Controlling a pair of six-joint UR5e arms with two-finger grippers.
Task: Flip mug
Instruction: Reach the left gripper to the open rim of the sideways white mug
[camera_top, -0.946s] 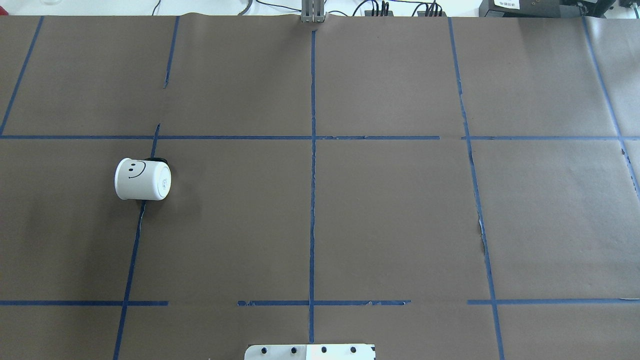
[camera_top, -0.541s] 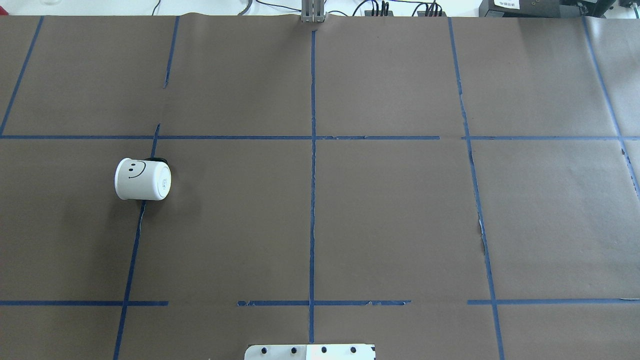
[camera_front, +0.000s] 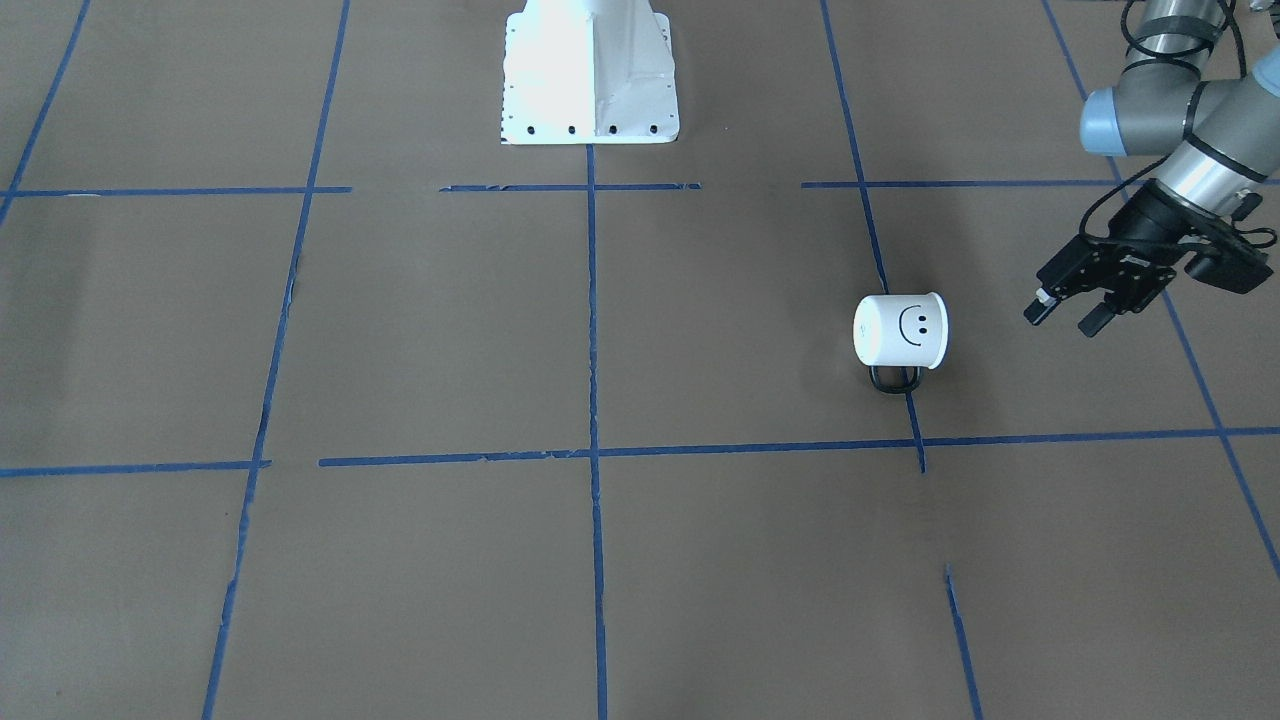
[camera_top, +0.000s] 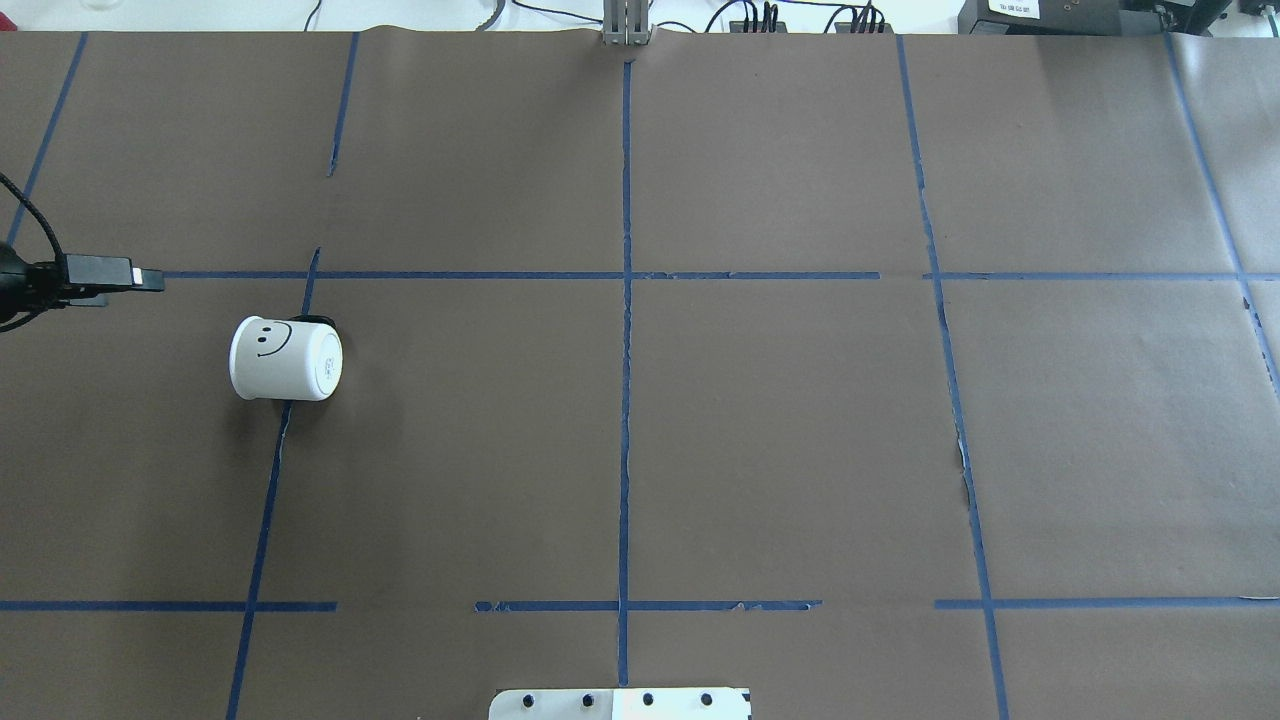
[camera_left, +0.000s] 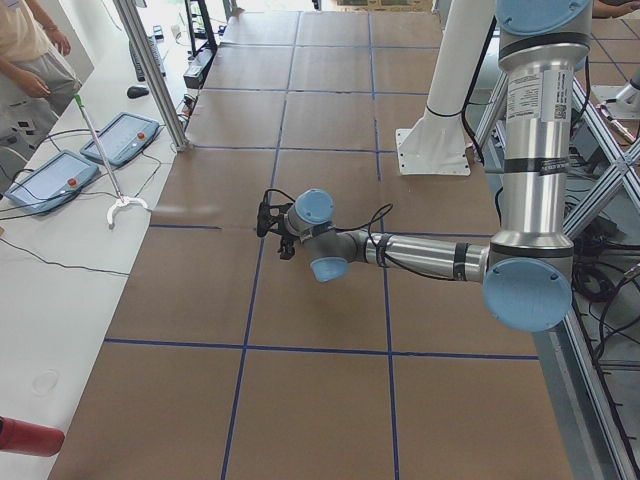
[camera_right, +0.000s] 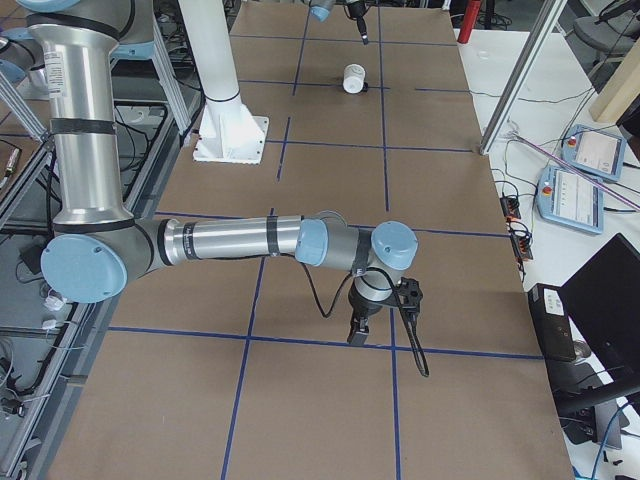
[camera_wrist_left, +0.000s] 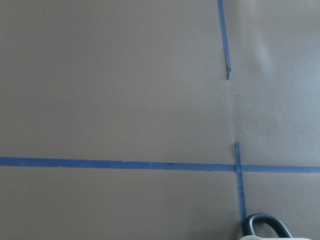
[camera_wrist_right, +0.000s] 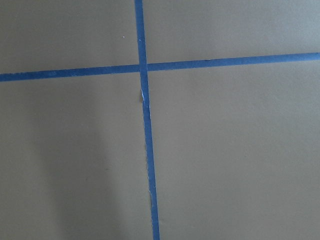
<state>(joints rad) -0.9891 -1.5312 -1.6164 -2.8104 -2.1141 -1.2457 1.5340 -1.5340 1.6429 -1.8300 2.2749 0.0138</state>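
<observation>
your mug (camera_front: 900, 330) lay on its side across a blue tape line (camera_front: 871, 232). your left gripper (camera_front: 1066, 316) hung near it, fingers apart, not touching. your right gripper (camera_right: 358, 338): open and empty.

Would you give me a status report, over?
Left gripper open, empty, short of mug. Right gripper open, empty. Mug on its side, untouched. Nothing between them.

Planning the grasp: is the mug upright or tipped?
Tipped. The mug lies on its side, with its smiley face pointing up and its flat base facing sideways.
</observation>
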